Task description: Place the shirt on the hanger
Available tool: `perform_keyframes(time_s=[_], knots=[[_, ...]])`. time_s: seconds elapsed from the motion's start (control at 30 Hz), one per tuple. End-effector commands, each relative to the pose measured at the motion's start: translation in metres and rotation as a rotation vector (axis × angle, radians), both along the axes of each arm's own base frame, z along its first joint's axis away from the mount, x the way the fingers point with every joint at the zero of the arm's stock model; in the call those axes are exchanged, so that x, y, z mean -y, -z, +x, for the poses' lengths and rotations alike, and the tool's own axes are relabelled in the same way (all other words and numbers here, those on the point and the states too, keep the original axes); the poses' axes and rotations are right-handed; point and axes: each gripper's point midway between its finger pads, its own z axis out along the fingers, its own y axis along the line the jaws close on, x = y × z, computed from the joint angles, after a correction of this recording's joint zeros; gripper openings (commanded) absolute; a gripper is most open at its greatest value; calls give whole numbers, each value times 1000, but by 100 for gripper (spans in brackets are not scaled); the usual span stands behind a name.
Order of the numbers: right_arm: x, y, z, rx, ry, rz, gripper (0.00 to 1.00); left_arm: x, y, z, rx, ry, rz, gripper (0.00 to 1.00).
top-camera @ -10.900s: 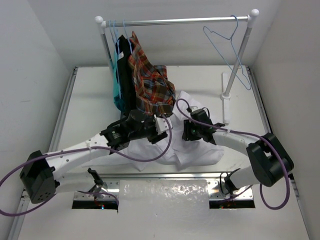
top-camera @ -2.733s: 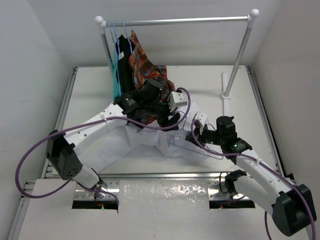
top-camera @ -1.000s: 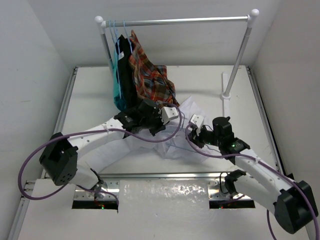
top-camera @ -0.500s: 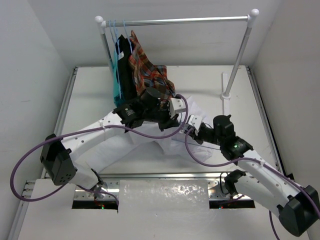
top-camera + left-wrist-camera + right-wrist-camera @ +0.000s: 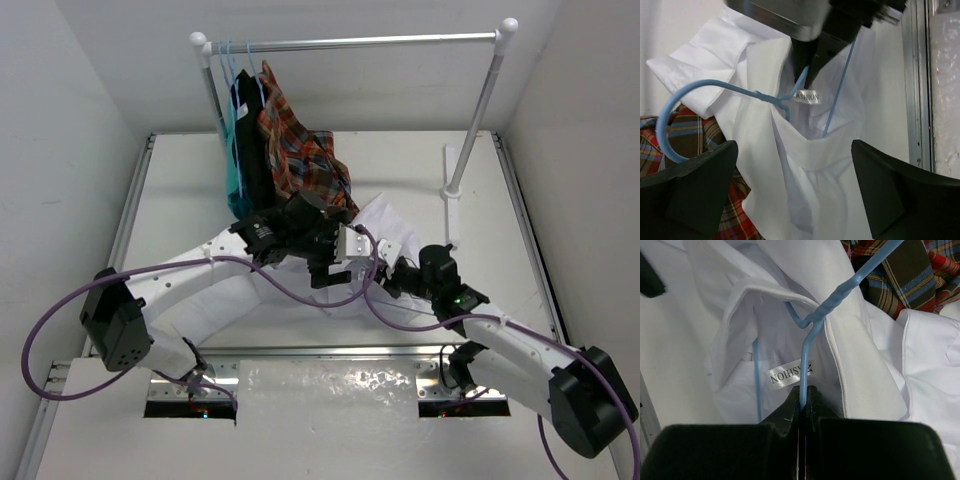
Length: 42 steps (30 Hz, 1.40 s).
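Note:
The white shirt (image 5: 392, 222) lies crumpled on the table under both arms. Its open collar fills the left wrist view (image 5: 805, 165) and the right wrist view (image 5: 875, 365). The light-blue wire hanger (image 5: 730, 87) sits inside the collar, and its hook curls out past the collar edge towards the plaid cloth. My right gripper (image 5: 804, 396) is shut on the hanger (image 5: 832, 300) wire just below the twisted neck, beside the neck label. My left gripper (image 5: 795, 195) is wide open with collar cloth between its fingers (image 5: 695, 190), gripping nothing. From above, the left gripper (image 5: 335, 278) and right gripper (image 5: 385, 264) almost meet.
A clothes rack (image 5: 350, 43) spans the back of the table. A red-orange plaid shirt (image 5: 300, 160) and black and teal garments (image 5: 245, 150) hang at its left end, the plaid reaching down to the left arm. The rack's right pole (image 5: 475, 110) stands near the right arm.
My left gripper has opened wide. The right gripper has shut on the hanger and has risen slightly.

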Motion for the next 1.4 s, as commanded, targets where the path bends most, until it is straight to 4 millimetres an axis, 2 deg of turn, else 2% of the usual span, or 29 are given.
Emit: perform_keyframes(time_s=[0.0,0.17,0.2,0.27,0.3,0.37,0.4,0.43,0.47,0.63,0.73,0.9,1.0,1.13,1.37], knots=[[-9,-18,9,52,-10,45,0,-10,-24,1,130,78,2,97],[-11,-17,8,40,-18,49,0,-31,-26,-6,150,131,66,100],[-12,-19,8,43,-20,50,0,-38,-28,-2,140,126,56,90],[-12,-20,8,41,-23,45,0,-50,-28,-5,143,147,62,39],[-12,-20,9,39,-26,37,0,-54,-18,-8,129,148,79,18],[-12,-21,9,37,-32,28,0,-58,-6,-14,120,178,97,17],[-13,-25,10,47,-38,27,0,-59,8,-20,95,181,112,24],[-13,-24,9,38,-42,22,0,-53,12,-14,102,146,93,30],[-14,-26,9,45,-50,24,0,-56,25,-11,97,111,115,42],[-16,-29,7,40,-73,10,0,-44,35,10,131,58,91,63],[-17,-33,5,41,-87,13,0,-35,37,22,153,20,51,68],[-20,-38,-2,33,-124,25,0,-27,45,35,178,-10,23,69],[-21,-44,-4,43,-134,35,0,-20,53,38,172,1,11,62],[-23,-57,-3,70,-140,59,0,-14,58,29,134,68,-25,52],[-33,-80,3,112,-176,72,0,7,36,9,76,200,-147,37]])
